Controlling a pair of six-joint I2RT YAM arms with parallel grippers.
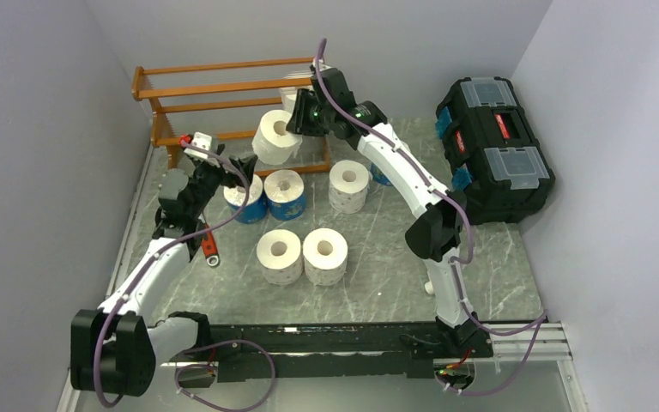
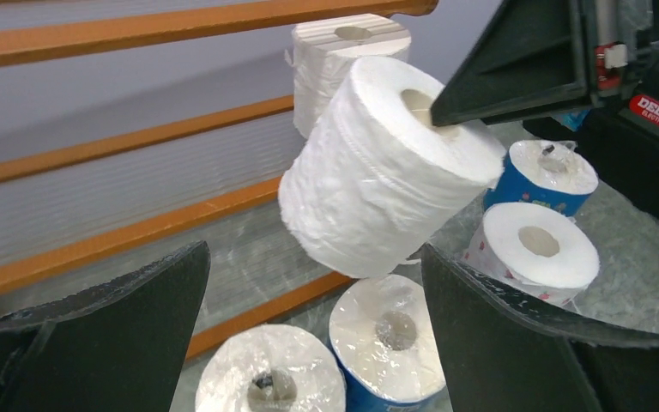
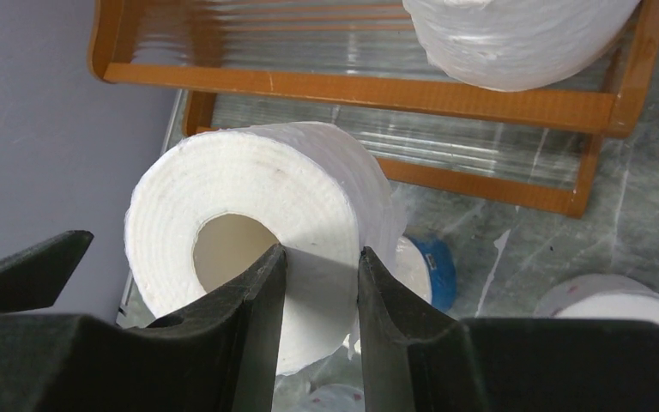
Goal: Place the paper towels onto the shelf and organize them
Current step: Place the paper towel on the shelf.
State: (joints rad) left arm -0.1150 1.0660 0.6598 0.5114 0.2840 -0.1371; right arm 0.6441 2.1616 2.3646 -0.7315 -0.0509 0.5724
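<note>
the right gripper (image 3: 319,257) is clamped on the wall of a white paper towel roll (image 1: 275,137) (one finger inside its core), holding it tilted in the air just near of the shelf (image 1: 210,87) at far left. another roll (image 1: 289,99) sits at the shelf's right end. the left gripper (image 2: 313,257) hangs with jaws wide apart over the blue-wrapped rolls (image 1: 286,196).

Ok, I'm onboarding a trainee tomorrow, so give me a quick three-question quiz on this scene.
1. True or false: the left gripper holds a roll.
2. How does the right gripper grip its white roll? A) one finger inside the core B) around the outside C) by a wrapper
3. How many rolls show on the shelf?
Key: 1 false, it is open and empty; 2 A; 3 one, the upright roll.
</note>
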